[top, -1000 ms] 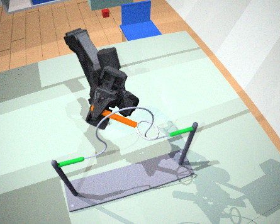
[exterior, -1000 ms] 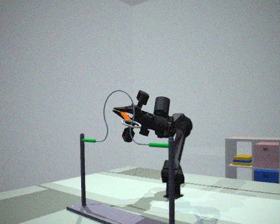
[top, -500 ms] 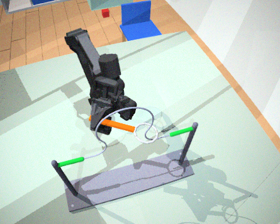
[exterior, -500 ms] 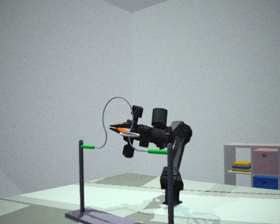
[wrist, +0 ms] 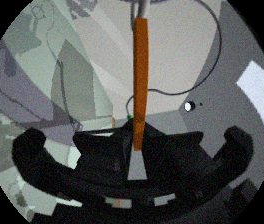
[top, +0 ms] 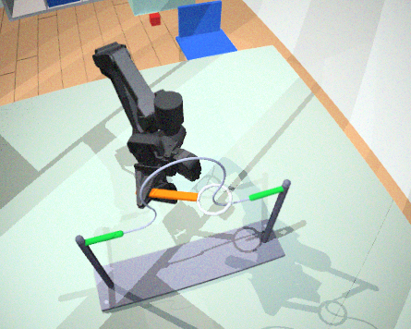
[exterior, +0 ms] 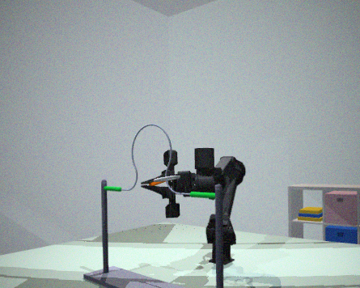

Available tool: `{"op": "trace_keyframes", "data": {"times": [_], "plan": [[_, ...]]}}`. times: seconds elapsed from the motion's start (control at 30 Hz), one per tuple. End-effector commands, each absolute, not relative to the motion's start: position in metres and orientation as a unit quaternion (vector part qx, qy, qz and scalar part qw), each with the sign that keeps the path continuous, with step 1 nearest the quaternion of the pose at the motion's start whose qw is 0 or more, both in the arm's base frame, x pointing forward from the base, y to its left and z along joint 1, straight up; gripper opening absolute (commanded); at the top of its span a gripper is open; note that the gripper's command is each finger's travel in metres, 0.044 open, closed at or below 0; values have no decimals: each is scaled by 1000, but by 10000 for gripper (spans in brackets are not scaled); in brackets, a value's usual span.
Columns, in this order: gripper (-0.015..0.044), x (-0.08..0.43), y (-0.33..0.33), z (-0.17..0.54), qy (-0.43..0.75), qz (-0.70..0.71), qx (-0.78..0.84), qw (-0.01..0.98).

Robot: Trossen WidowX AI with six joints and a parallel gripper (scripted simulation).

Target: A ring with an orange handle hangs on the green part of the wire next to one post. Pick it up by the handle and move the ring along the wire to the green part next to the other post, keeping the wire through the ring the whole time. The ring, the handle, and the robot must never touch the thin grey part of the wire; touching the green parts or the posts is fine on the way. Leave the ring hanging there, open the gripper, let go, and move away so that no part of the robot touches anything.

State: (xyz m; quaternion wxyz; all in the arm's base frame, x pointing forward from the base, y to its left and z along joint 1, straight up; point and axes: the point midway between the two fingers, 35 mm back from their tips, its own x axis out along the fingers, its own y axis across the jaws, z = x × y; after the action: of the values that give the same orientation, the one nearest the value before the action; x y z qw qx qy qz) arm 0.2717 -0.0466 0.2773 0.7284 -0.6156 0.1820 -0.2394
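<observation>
The black gripper (top: 156, 194) (exterior: 142, 184) (wrist: 138, 136) is shut on the orange handle (top: 182, 196) (exterior: 154, 183) (wrist: 141, 75). The white ring (top: 212, 214) (exterior: 175, 177) is around the grey wire (top: 189, 158) (exterior: 151, 124) (wrist: 220, 40), at its low bend beside the right green part (top: 266, 193) (exterior: 202, 195). It looks nearly flat in the exterior view. The left green part (top: 103, 237) (exterior: 112, 188) is at the other end, past the tall arch. I cannot tell whether the ring or gripper touches the grey wire; only the ring's edge shows at the top of the wrist view.
The left post (top: 96, 265) (exterior: 104, 226) and right post (top: 275, 214) (exterior: 218, 239) stand on a grey-purple base (top: 189, 273) (exterior: 125, 277). The arm reaches in from behind the wire. A blue chair (top: 205, 42) is beyond the table.
</observation>
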Motion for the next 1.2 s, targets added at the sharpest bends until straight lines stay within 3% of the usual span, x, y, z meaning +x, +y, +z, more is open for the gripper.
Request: {"op": "trace_keyframes", "data": {"times": [0.0,1.17], "plan": [[-150,274,-45,260,185,-224,-575,764],[-150,285,38,161,221,-123,-208,945]]}}
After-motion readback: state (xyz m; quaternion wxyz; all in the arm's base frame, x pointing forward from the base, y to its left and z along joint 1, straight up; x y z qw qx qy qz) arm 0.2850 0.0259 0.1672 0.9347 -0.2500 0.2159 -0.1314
